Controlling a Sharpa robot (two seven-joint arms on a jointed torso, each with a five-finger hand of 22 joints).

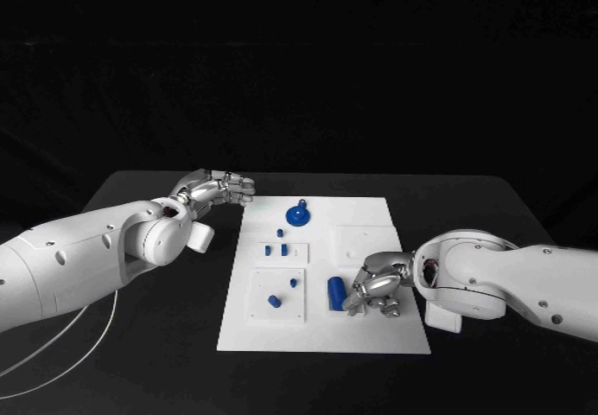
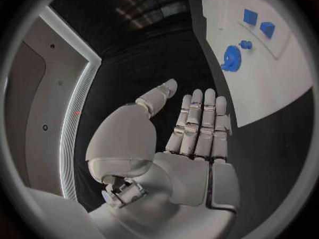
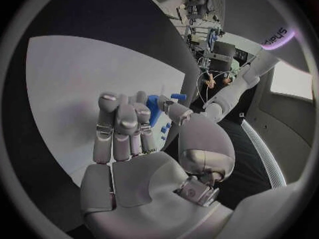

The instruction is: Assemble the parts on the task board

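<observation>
The white task board (image 1: pixel 374 251) lies mid-table. A blue cylinder (image 1: pixel 335 292) lies flat on its near part. My right hand (image 1: pixel 374 290) rests on the board just right of the cylinder, fingers half bent and beside it, thumb apart, holding nothing; from its wrist the cylinder (image 3: pixel 154 109) shows past the fingers (image 3: pixel 123 122). My left hand (image 1: pixel 219 188) hovers off the board's far left corner, its fingers (image 2: pixel 199 122) straight and empty. A blue round part (image 1: pixel 298 214) (image 2: pixel 231 58) lies on the far part of the board (image 2: pixel 266 85).
Two blue square pieces (image 1: pixel 276 250) (image 2: pixel 258 22) stand in a small plate left of centre. A small piece (image 1: pixel 279 232) lies above them. One blue peg stands and another lies on its side in the near-left plate. A white cable (image 1: pixel 87 333) runs over the black table at the left.
</observation>
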